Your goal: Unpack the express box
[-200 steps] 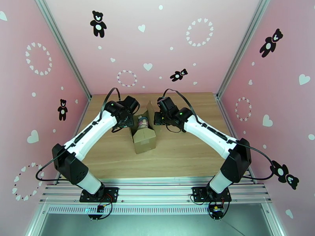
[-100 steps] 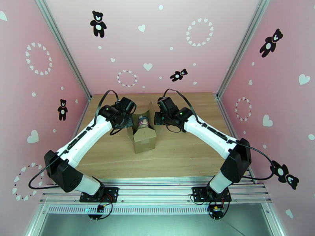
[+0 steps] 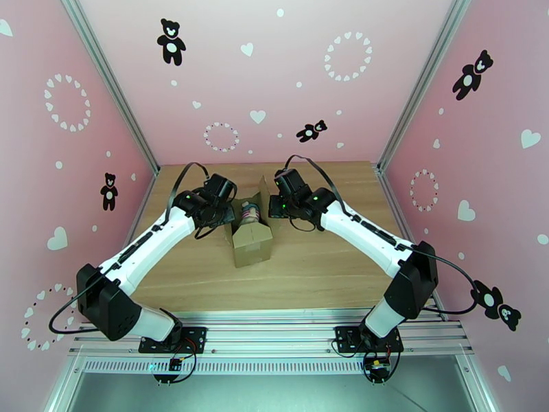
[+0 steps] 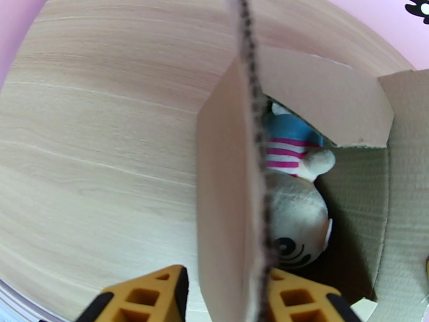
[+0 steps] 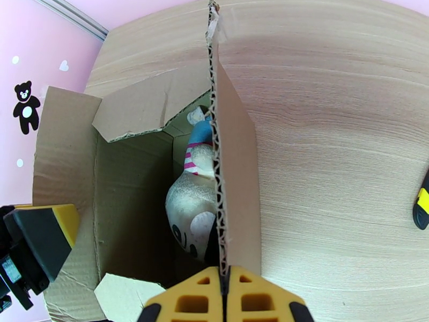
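Note:
The express box (image 3: 252, 246) stands open at mid-table, a brown carton with its flaps raised. Inside lies a plush toy (image 4: 297, 216) in a blue and pink striped shirt, also seen from the right wrist (image 5: 190, 210). My left gripper (image 4: 228, 296) straddles the left flap (image 4: 225, 183) edge-on. Its jaws are open, with a sliver of table showing between the outer finger (image 4: 145, 299) and the cardboard. My right gripper (image 5: 224, 288) is shut on the right flap (image 5: 236, 173), holding it upright.
A yellow-black utility knife (image 5: 422, 207) lies on the wooden table (image 3: 322, 269) to the right of the box. Pink walls close in the table at the back and on both sides. Open wood lies in front of the box.
The left arm's elbow has dropped and swung out to the left, and its jaws have narrowed around the left flap. The right arm and the box have not moved.

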### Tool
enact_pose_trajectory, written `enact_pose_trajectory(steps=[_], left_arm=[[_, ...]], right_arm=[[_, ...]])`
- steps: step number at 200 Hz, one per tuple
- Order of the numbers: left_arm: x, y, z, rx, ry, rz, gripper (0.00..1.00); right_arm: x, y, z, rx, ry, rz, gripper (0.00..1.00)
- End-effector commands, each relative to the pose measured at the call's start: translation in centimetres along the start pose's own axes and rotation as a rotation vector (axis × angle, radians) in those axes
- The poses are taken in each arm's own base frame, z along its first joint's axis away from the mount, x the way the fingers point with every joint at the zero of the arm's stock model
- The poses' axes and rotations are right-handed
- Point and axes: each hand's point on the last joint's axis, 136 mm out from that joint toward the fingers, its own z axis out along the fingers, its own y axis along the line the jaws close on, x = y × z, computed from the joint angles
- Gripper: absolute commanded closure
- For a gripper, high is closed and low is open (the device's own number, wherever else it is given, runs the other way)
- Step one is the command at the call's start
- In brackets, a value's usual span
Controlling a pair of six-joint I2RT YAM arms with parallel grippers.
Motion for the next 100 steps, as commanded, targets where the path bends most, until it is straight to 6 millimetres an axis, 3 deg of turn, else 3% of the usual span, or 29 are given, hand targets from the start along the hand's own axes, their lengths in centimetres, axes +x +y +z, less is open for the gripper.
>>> enact_pose_trajectory(steps=[1, 40, 100], left_arm=[[-0.4, -0.6, -0.6, 0.072, -0.036, -0.034, 0.62], [-0.1, -0.5, -0.6, 0.152, -0.081, -0.09, 0.65], [-0.3, 0.0, -2.2, 0.215, -0.147, -0.107, 0.65]], right_arm=[[0.7, -0.9, 1.1, 0.019, 0.034, 0.012, 1.0], [0.8, -0.6, 1.7, -0.038, 0.069, 0.032, 1.0], [0.7, -1.2, 2.4, -0.039, 0.087, 0.044, 1.0]])
